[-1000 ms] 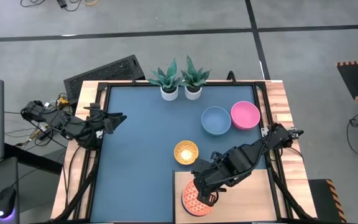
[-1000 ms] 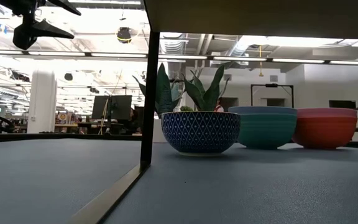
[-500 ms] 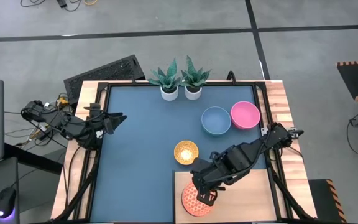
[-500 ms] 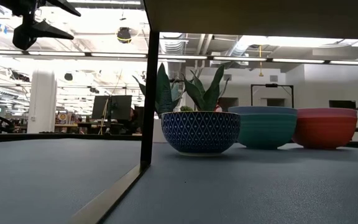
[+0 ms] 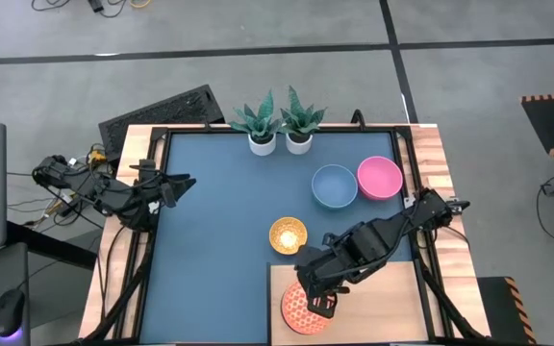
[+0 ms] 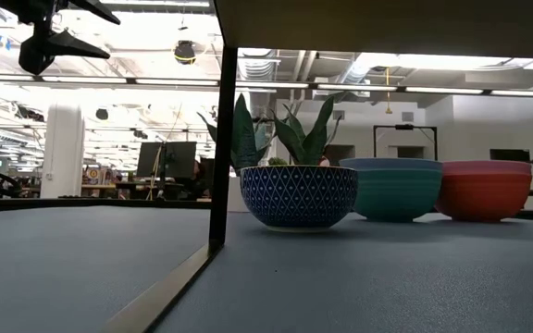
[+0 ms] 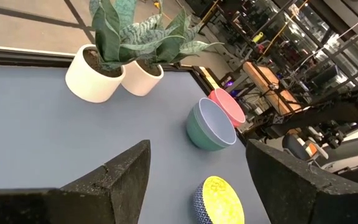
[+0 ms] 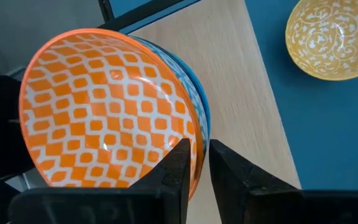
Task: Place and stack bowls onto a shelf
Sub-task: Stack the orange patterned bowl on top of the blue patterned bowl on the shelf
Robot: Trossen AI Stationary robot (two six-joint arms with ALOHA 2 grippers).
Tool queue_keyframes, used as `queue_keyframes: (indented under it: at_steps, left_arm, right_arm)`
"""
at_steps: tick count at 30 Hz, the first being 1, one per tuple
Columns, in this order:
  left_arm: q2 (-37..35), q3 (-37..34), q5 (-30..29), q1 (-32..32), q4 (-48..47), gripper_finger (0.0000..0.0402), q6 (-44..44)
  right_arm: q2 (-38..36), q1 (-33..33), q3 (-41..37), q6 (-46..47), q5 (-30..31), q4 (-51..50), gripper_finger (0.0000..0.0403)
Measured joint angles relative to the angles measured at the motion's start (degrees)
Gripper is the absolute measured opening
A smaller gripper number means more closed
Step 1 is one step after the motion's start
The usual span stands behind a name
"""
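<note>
Near edge of the worktop (image 5: 219, 221): the shelf (image 5: 392, 303), a pale wood-grain platform, is lying at the near right corner. The orange-red patterned bowl (image 5: 302, 309) is sitting nested in a blue-white bowl (image 8: 199, 99) at the shelf's near left corner. The right end effector (image 5: 321, 302) is reaching over this stack; its fingers (image 8: 180, 163) are standing slightly apart, straddling the orange-red bowl's rim, one inside and one outside, and whether they are pressing on it cannot be told.

Middle of the worktop: the yellow patterned bowl (image 5: 288, 234) is resting on the blue surface just beyond the shelf's far left corner.

Toward the far right corner: the grey-blue bowl (image 5: 334, 185) and the pink bowl (image 5: 380, 178) are standing side by side, very close together, the pink one nearer the right edge.

Far edge: two white plant pots (image 5: 275, 141) are standing together near its middle.

Left edge: the left end effector (image 5: 183, 183) is waiting above the worktop, its fingers (image 7: 120, 180) spread wide apart and holding nothing.
</note>
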Motion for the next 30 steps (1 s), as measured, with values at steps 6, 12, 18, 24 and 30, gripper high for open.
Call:
queue_keyframes:
  at_steps: [6, 12, 18, 24, 30]
  left_arm:
    - [0.0, 0.0, 0.0, 0.0, 0.0, 0.0249, 0.0]
    - [0.0, 0.0, 0.3, 0.0, -0.1, 0.0249, 0.0]
    - [0.0, 0.0, 0.6, 0.0, -0.4, 0.0249, 0.0]
    - [0.0, 0.0, 0.6, 0.0, -0.5, 0.0249, 0.0]
    - [0.2, -1.4, 7.6, 0.0, 4.7, 0.0249, 0.7]
  right_arm:
    - [-1.5, -1.0, 0.1, -2.2, -0.1, 0.1, 0.0087]
    - [-3.5, -3.8, 0.1, -8.3, 0.1, 1.4, 0.0087]
    - [-3.7, -6.0, 0.1, -11.4, -1.2, 2.0, 0.0087]
    - [-4.0, -3.5, 0.1, -15.4, -0.1, 4.2, 0.0077]
    - [-4.0, -0.9, 0.1, -12.2, 9.3, 0.9, 0.0043]
